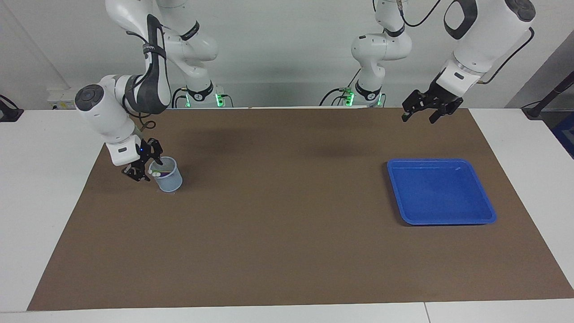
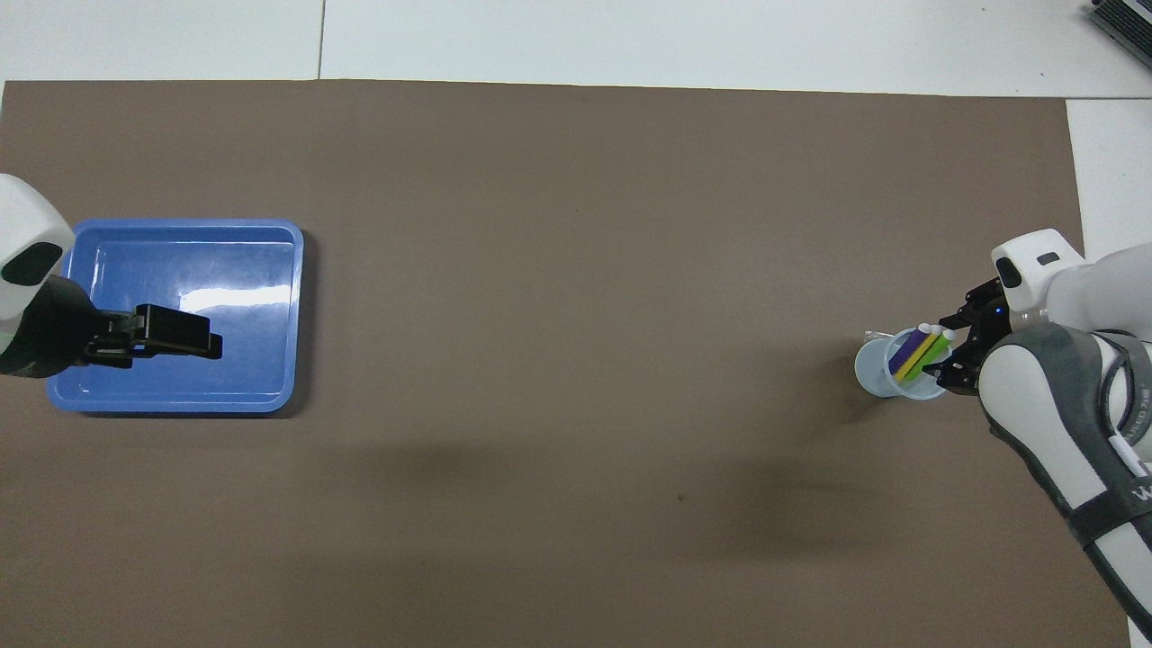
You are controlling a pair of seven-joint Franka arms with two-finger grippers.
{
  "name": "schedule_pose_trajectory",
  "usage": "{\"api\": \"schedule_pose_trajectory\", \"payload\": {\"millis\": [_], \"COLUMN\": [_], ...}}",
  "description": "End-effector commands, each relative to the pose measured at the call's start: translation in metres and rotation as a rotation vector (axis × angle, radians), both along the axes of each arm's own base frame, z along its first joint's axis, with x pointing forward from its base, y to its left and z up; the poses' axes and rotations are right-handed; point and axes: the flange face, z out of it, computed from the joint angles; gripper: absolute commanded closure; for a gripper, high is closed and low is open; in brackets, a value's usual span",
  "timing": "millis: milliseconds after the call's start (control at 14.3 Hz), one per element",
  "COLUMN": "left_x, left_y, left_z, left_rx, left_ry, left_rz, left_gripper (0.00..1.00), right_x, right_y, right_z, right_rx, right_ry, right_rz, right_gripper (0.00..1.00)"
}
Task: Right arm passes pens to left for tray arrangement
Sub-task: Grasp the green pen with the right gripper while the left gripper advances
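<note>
in plastic cup [image 2: 886, 371]: purple, yellow, green pens [image 2: 918, 352], seemingly leaning.

A pale-blue cup [image 1: 169, 177] [image 2: 886, 369] stands upright on a brown mat [image 1: 287, 215] [image 2: 576, 270]. The mat covers the white worktop [image 1: 45, 179] [image 2: 630, 36].

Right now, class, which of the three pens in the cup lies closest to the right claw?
The green pen: it sits at the cup's edge beside the right claw, with yellow next and purple outermost.

Right end effector [image 1: 144, 167] spread beside cup [image 1: 168, 176]; left end effector [image 1: 423, 109] raised, open.
</note>
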Motion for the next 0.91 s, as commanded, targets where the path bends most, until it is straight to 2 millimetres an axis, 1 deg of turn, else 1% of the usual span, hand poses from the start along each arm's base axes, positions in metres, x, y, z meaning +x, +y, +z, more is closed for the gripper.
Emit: {"api": "schedule_pose_trajectory", "payload": {"millis": [0,70,140,209,279,349,419,558,628,698,838], "left_x": [-0.018,-0.022,-0.025,-0.029,-0.031,-0.034,-0.036,-0.037,-0.039,-0.041,-0.045], "left_y": [-0.02,-0.022,-0.024,-0.035,-0.039,-0.051,-0.058,-0.061,-0.07,-0.076,-0.082], "left_z": [-0.007,-0.009,-0.014,-0.017,-0.023,-0.024,-0.028,-0.032,-0.033,-0.038,-0.047], "left_rx": [-0.059,-0.076,-0.087,-0.124,-0.148,-0.167,-0.204,-0.261,-0.285,-0.312,-0.368], "left_ry": [0.014,0.025,0.039,0.055,0.072,0.072,0.095,0.136,0.149,0.165,0.194], "left_rz": [0.092,0.118,0.166,0.247,0.343,0.391,0.472,0.67,0.75,0.838,0.973], "left_gripper": [0.0,0.0,0.0,0.0,0.0,0.0,0.0,0.0,0.0,0.0,0.0], "right_x": [0.002,0.002,0.002,0.002,0.002,0.002,0.002,0.002,0.002,0.002,0.004], "right_y": [0.0,0.0,0.0,0.0,0.0,0.0,0.0,0.0,0.0,0.001,0.001], "right_z": [0.009,0.01,0.01,0.01,0.01,0.01,0.01,0.01,0.011,0.012,0.017], "right_rx": [0.016,0.015,0.015,0.015,0.015,0.015,0.015,0.015,0.015,0.015,0.016], "right_ry": [0.015,0.013,0.013,0.013,0.013,0.013,0.013,0.013,0.013,0.012,0.013], "right_rz": [-0.021,-0.02,-0.021,-0.021,-0.021,-0.021,-0.021,-0.021,-0.021,-0.02,-0.02], "right_gripper": [0.36,0.4,0.48,0.55,0.64,0.71,0.75,0.87,0.91,0.93,0.99]}}
